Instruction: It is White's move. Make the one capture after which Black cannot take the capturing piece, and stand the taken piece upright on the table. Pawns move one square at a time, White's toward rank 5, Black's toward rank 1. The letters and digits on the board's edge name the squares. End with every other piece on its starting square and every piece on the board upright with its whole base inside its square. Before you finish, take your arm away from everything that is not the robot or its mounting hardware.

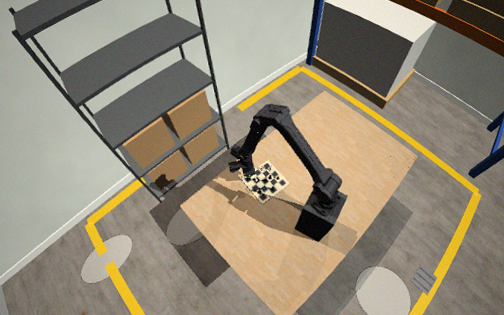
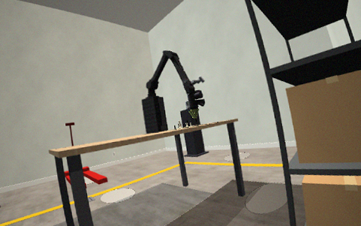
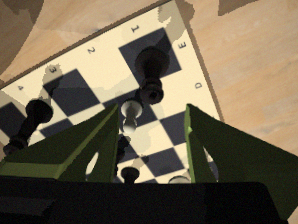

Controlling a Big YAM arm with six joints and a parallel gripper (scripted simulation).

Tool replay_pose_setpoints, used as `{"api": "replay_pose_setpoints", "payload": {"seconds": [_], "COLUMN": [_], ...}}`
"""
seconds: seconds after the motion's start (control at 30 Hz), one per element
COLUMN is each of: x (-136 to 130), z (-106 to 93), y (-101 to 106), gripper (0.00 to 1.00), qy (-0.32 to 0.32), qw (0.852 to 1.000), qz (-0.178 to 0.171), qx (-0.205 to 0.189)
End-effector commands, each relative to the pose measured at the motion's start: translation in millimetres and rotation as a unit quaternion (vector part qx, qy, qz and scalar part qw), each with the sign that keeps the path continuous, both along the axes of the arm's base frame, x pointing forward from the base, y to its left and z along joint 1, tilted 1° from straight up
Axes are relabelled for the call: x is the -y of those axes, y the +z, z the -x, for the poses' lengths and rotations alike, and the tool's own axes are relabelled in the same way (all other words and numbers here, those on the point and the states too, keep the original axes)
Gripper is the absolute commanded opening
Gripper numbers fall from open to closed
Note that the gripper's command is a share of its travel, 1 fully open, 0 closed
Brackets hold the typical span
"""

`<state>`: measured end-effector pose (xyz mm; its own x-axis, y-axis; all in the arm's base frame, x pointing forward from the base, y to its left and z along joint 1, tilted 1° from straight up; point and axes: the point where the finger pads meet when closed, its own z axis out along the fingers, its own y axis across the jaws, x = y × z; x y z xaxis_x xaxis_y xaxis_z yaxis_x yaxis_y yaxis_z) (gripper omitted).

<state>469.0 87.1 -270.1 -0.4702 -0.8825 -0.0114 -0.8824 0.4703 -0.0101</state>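
Note:
The small chessboard [image 1: 266, 184] lies on the wooden table, with black and white pieces on it. In the wrist view I look down at its corner, with the edge letters D and E and digits along the rim. My gripper [image 3: 151, 112] hovers above the board with its green fingers apart and nothing between them. A tall black piece [image 3: 152, 72] stands on a dark square just beyond the fingertips. A white pawn [image 3: 129, 115] stands below, close to the left finger. A black pawn [image 3: 128, 175] stands nearer the palm. Another black piece [image 3: 33, 119] stands to the left. The gripper also shows in the top view [image 1: 238, 164] and the exterior view [image 2: 194, 114].
The arm's base [image 1: 321, 216] stands on the table's near side. A metal shelf with cardboard boxes [image 1: 171, 137] stands beside the table, close to the board's corner.

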Motion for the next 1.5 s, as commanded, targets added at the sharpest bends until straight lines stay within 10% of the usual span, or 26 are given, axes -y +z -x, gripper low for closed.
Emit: {"api": "replay_pose_setpoints", "payload": {"seconds": [0.0,0.63,1.47], "x": [-3,-3,-3], "z": [-16.8,-15.7,-19.2], "y": [-4,-38,-28], "gripper": [0.40,0.40,0.40], "qy": [0.004,0.004,0.004], "qw": [1.000,1.000,1.000], "qz": [-0.003,-0.003,-0.004], "qx": [0.017,0.016,0.020]}}
